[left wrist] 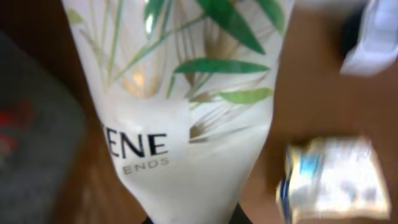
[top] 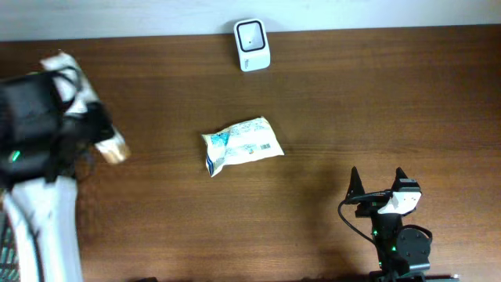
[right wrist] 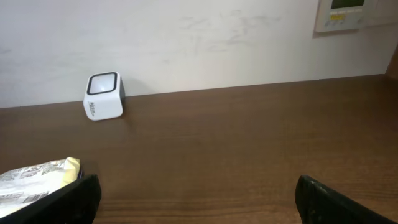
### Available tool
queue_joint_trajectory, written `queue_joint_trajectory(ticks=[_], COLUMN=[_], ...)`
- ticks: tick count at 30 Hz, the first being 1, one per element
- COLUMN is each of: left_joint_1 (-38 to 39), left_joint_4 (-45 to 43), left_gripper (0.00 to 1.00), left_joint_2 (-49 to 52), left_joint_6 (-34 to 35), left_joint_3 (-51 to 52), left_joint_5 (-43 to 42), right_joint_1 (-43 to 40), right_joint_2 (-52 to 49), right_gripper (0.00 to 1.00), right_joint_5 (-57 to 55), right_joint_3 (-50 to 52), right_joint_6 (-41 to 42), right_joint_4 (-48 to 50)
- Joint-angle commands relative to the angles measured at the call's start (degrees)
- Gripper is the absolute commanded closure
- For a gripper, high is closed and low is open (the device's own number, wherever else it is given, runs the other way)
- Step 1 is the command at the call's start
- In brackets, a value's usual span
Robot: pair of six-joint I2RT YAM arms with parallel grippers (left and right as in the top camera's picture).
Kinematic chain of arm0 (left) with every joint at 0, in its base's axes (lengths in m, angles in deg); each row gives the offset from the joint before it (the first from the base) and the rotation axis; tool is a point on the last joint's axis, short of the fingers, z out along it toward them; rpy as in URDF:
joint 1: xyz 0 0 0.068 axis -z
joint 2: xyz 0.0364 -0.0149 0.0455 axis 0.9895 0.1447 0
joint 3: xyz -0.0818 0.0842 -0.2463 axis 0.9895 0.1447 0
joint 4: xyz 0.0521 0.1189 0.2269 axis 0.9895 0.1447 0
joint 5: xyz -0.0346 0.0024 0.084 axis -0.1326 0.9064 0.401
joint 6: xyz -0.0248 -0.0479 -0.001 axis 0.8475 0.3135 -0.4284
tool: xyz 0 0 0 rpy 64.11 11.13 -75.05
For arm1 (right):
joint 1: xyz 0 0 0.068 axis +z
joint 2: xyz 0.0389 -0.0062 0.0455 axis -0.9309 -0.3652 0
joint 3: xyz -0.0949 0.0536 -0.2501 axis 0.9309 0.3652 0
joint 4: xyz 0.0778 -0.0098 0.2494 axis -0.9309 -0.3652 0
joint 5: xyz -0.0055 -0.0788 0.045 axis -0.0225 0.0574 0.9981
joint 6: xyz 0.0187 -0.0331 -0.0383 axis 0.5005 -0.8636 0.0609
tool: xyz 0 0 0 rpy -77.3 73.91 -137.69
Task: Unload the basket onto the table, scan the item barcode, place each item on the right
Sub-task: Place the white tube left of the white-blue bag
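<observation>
Overhead: we see the left gripper (top: 106,139) clamped on the tube (top: 116,150) at table (top: 352,102) left, well apart from the scanner (top: 252,45). Left wrist: leaf-printed tube fills our view. Right wrist: right gripper (right wrist: 196,199) stands wide, empty.

White tube (left wrist: 186,124) w/ green leaf print — gripped in left jaws; white scanner (top: 252,45) upright, far-centre.

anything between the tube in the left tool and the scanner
Nothing visible does: bare brown table lies between the white leaf-print tube and the white box scanner; the white-and-blue packet sits off that line.
</observation>
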Motion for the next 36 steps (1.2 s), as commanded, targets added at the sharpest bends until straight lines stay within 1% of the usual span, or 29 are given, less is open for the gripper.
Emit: queue_joint_trajectory(ticks=[1,3,6,9,10,11,12,13,14,17,19,22,25,26,27,29,32,34,36], left_joint_1=[6.1,10.6,14.7,17.6,18.0,18.2,18.3,18.3,18.3,18.3,17.3,15.5,12.5,9.6,7.5,-1.3,-10.5,-20.6,-25.9], left_joint_4=[4.5,3.5,1.4,-0.1,-0.1,0.0,-0.1,-0.1,0.0,0.9,4.9,14.6,18.5,19.7,21.1,26.3,29.0,30.8,32.1], left_gripper=[1.0,1.0,1.0,1.0,0.97,0.81,0.48,0.28,0.19,0.01,0.0,0.01,0.01,0.01,0.01,0.01,0.01,0.02,0.04], left_joint_2=[11.7,19.8,27.3,32.8,33.3,33.4,33.5,33.5,33.5,33.3,32.7,31.2,29.4,28.4,27.8,25.7,23.2,21.6,21.6], left_joint_6=[3.4,6.1,8.2,8.6,8.6,8.6,8.6,8.6,8.6,8.6,6.4,5.3,3.8,3.8,3.8,3.8,3.8,3.8,3.8], left_joint_3=[-0.5,1.0,3.2,3.8,3.8,3.8,3.8,3.8,3.8,1.9,-4.6,-19.9,-35.7,-42.0,-45.3,-54.0,-56.1,-56.1,-56.1], left_joint_5=[-1.6,-1.8,-1.8,-1.7,-1.6,-1.6,-1.6,-1.7,-1.7,-2.1,-2.7,0.2,0.5,0.5,0.5,0.5,0.6,0.5,0.5], right_joint_1=[-0.3,-0.3,-0.3,-0.3,-0.3,-0.3,-0.3,-0.3,-0.3,-0.3,-0.3,-0.3,-0.3,-0.3,-0.3,-0.3,-0.3,-0.3,-0.3], right_joint_2=[0.4,0.4,0.4,0.4,0.4,0.4,0.4,0.4,0.4,0.4,0.4,0.4,0.4,0.4,0.4,0.4,0.4,0.4,0.4], right_gripper=[0.01,0.01,0.01,0.01,0.01,0.01,0.01,0.01,0.01,0.01,0.01,0.01,0.01,0.01,0.01,0.01,0.01,0.01,0.01], right_joint_5=[-0.1,-0.1,-0.1,-0.1,-0.1,-0.1,-0.1,-0.1,-0.1,-0.1,-0.1,-0.1,-0.1,-0.1,-0.1,-0.1,-0.1,-0.1,-0.1], right_joint_3=[0.5,0.5,0.5,0.5,0.5,0.5,0.5,0.5,0.5,0.5,0.5,0.5,0.5,0.5,0.5,0.5,0.5,0.5,0.5], right_joint_6=[0.2,0.2,0.2,0.2,0.2,0.2,0.2,0.2,0.2,0.2,0.2,0.2,0.2,0.2,0.2,0.2,0.2,0.2,0.2], right_joint_4=[-0.1,-0.1,-0.1,-0.1,-0.1,-0.1,-0.1,-0.1,-0.1,-0.1,-0.1,-0.1,-0.1,-0.1,-0.1,-0.1,-0.1,-0.1,-0.1])
